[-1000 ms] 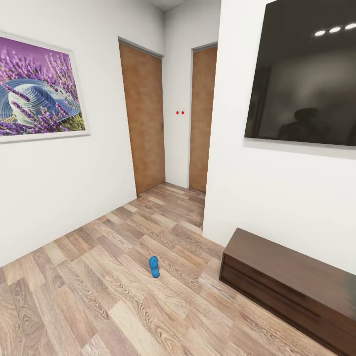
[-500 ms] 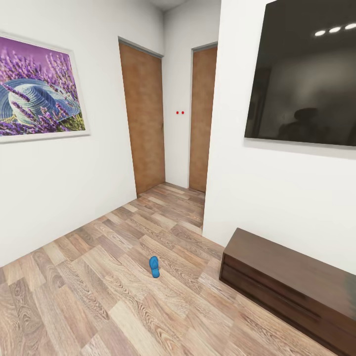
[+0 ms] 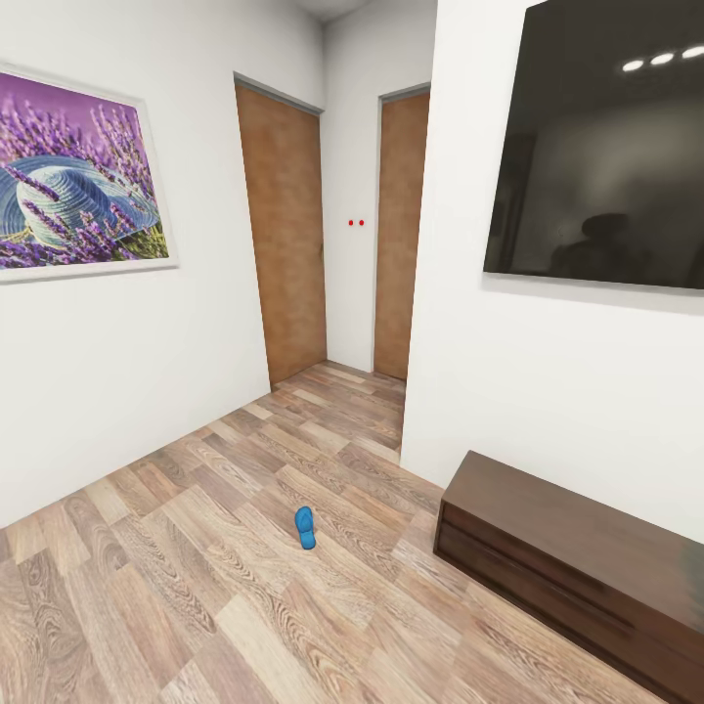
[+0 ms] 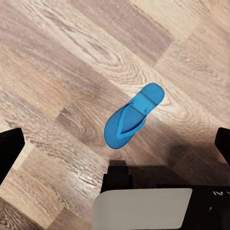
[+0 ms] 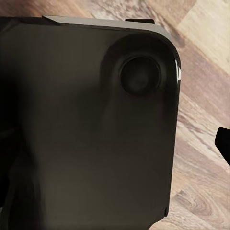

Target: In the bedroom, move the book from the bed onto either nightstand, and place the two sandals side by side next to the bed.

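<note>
Overhead, white walls [image 3: 147, 391] enclose a light wood-plank floor [image 3: 176, 587] that runs back into a short recess with two brown doors [image 3: 286, 244]. A large dark screen [image 3: 606, 147] hangs on the wall at the head view's right, and beneath it a long, low dark brown bench cabinet [image 3: 577, 557] stands on the floor against that wall. On the opposite wall hangs a framed lavender picture [image 3: 73, 181].

One bright blue sandal [image 3: 306, 528] lies flat on the open floor, sole down, well apart from the walls and nearer the cabinet's end than the picture wall.

From the left wrist, a blue sandal [image 4: 133, 116] lies on the planks, strap side up. The left gripper [image 4: 117, 146] has its dark fingertips [image 4: 9, 148] spread wide at the two sides of that picture, with the sandal between them and untouched.

Close to the right wrist camera sits a dark, glossy rounded body [image 5: 86, 124] with floor planks beside it. One dark fingertip [image 5: 223, 141] of the right gripper shows at the edge; whether that gripper is spread or pressed together, I cannot tell.
</note>
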Controlling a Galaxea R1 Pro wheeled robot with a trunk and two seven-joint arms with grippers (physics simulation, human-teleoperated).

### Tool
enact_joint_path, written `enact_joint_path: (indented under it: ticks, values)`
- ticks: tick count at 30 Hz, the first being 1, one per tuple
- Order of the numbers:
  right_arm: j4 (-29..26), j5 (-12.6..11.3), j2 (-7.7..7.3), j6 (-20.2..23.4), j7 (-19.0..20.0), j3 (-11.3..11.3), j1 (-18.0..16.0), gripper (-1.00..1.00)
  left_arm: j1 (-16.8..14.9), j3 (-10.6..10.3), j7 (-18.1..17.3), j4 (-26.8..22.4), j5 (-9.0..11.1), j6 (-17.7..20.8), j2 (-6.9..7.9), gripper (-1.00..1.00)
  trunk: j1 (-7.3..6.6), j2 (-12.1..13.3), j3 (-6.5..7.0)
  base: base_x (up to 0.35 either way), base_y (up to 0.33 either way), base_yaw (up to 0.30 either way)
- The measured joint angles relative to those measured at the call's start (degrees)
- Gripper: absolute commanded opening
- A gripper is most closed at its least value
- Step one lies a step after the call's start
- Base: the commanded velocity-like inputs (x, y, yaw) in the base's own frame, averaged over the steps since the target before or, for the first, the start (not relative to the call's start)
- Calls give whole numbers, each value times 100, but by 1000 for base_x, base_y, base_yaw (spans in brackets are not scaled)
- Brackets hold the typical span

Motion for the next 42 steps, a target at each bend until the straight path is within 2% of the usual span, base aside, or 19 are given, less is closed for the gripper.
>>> enact_joint_path:
  ticks: [6, 14, 19, 42]
  values:
    - [4, -7, -67, 0, 0, -4, 0, 100, 0, 0, 2, -4, 1, -8, 0, 100, 0, 0, 0, 0, 0, 0]
    - [20, -34, -319, 0, -2, -20, 0, 100, 0, -4, 3, -1, -6, -143, 0, 100, 0, 0, 0, 0, 0, 0]
    - [28, -39, -407, -1, -6, -22, 0, 100, 0, -5, 3, 0, -12, -203, 0, 100, 0, 0, 0, 0, 0, 0]
    - [17, -42, -424, -8, -8, -22, 0, 100, 0, -6, 3, 0, -15, -230, 4, 100, 0, 0, 0, -31, 8, 0]
